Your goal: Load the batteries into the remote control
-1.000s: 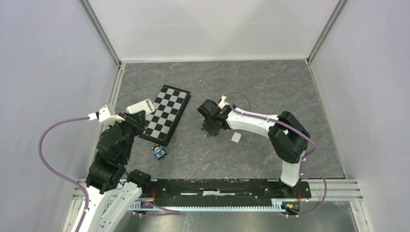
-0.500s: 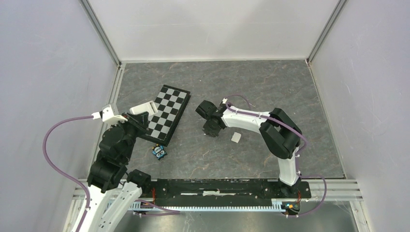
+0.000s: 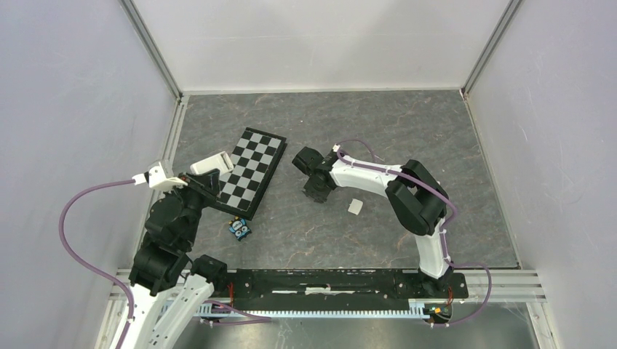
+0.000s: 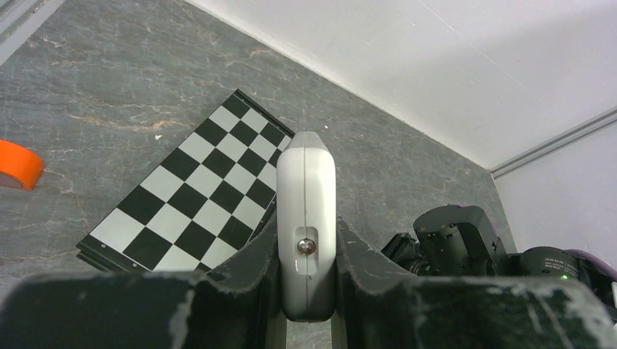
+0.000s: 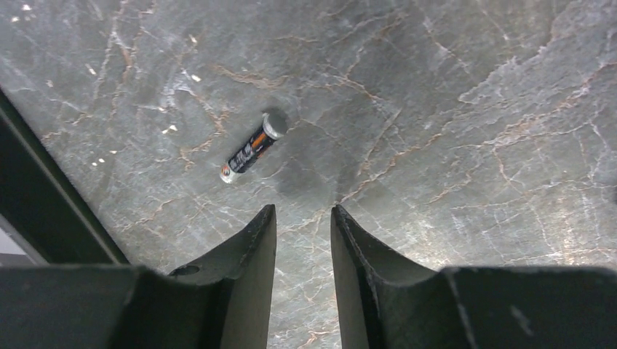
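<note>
Left gripper (image 4: pixel 306 247) clamping remote control (image 4: pixel 306 211) edge-up, battery (image 5: pixel 251 151) beyond parted right gripper (image 5: pixel 303 212)

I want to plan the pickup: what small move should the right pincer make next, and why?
Probably shift the right pincer toward the battery until it straddles it. The battery lies loose on the table, ahead of the open jaws and to one side, not between them.

The light-grey remote control (image 4: pixel 306 182) stands on edge, clamped in my left gripper (image 4: pixel 306 247). One dark, orange-marked battery (image 5: pixel 251 151) lies flat, slanted, on the tabletop (image 5: pixel 451 109).
</note>
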### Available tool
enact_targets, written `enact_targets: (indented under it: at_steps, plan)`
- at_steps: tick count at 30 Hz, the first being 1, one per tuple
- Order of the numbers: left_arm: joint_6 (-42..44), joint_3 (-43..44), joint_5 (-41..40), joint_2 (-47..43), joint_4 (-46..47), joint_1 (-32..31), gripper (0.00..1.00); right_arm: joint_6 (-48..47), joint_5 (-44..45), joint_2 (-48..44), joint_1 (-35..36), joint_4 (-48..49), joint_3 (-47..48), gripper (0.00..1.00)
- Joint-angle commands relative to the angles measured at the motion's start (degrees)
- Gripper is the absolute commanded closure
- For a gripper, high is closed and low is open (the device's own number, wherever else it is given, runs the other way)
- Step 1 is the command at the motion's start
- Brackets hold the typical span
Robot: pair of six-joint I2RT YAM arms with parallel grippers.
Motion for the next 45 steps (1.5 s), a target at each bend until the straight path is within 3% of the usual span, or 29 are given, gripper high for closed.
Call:
enact_targets:
  at_steps: [1, 10, 16, 35, 45]
  plan:
    - [1.2, 0.4, -1.8, -0.6, 2.4, 0.3, 0.98, -1.1, 1.0, -0.4, -0.1, 1.3, 3.0, 0.6]
    - [1.5, 0.4, -2.2, -0.4, 2.3, 0.2, 0.98, -0.4, 4.3, 3.2, -0.7, 1.2, 7.8, 0.44]
    - [1.5, 0.5, -2.5, -0.3, 2.1, 0.3, 0.98, 0.6, 6.0, 6.0, -1.2, -4.5, 12.7, 0.43]
    - [1.2, 0.3, -3.0, -0.9, 2.1, 0.2, 0.98, -1.2, 3.1, 6.2, -1.2, -4.9, 9.2, 0.61]
    - [1.4, 0.4, -3.3, -1.1, 2.0, 0.2, 0.98, -17.4, 2.8, 5.8, -1.4, 7.3, 7.2, 0.77]
